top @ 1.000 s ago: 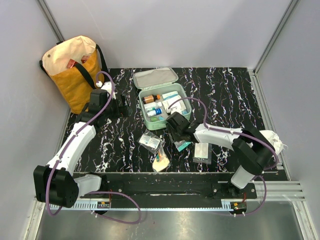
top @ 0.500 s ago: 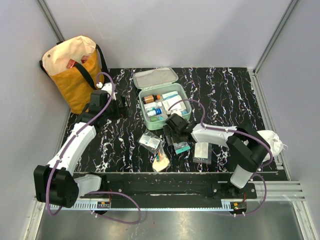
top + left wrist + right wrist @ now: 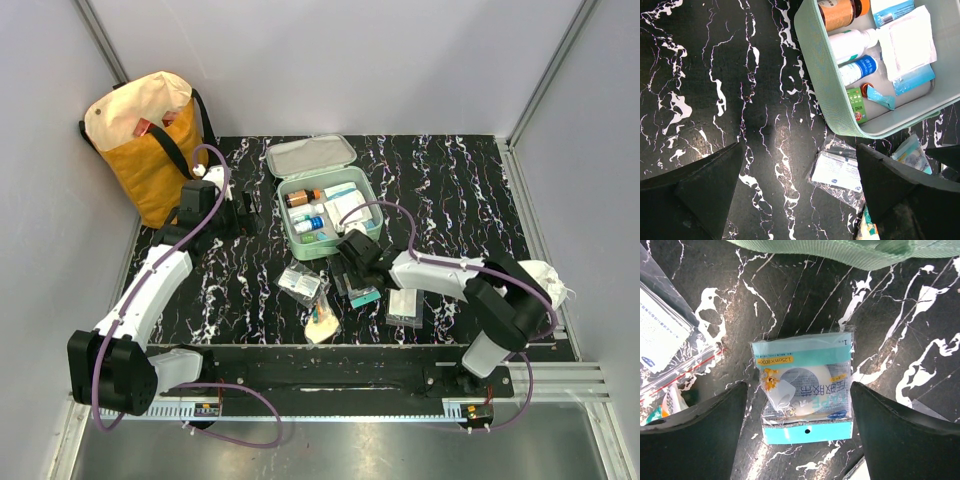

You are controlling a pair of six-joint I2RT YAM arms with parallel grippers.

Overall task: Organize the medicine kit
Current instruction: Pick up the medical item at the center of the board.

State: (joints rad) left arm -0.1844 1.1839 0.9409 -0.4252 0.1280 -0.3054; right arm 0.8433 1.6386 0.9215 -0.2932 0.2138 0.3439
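Note:
The mint-green medicine kit [image 3: 369,205] lies open at mid-table with its lid [image 3: 310,156] flat behind it. It holds bottles, small boxes and white packets. In the left wrist view the kit's rim [image 3: 816,70] shows with an orange bottle [image 3: 837,11] and a white packet [image 3: 903,42] inside. My right gripper [image 3: 356,274] is open just in front of the kit. Its jaws stand either side of a teal tape packet [image 3: 805,387] lying on the table, without touching it. My left gripper [image 3: 236,214] is open and empty, left of the kit.
A clear zip bag with a white card [image 3: 300,283] and a yellowish packet [image 3: 322,325] lie in front of the kit. A silver packet [image 3: 405,305] lies right of the tape packet [image 3: 363,297]. A yellow-and-cream tote bag [image 3: 148,140] stands at the back left.
My right gripper has moved a little and opened wider at the tape packet. The left arm has not moved.

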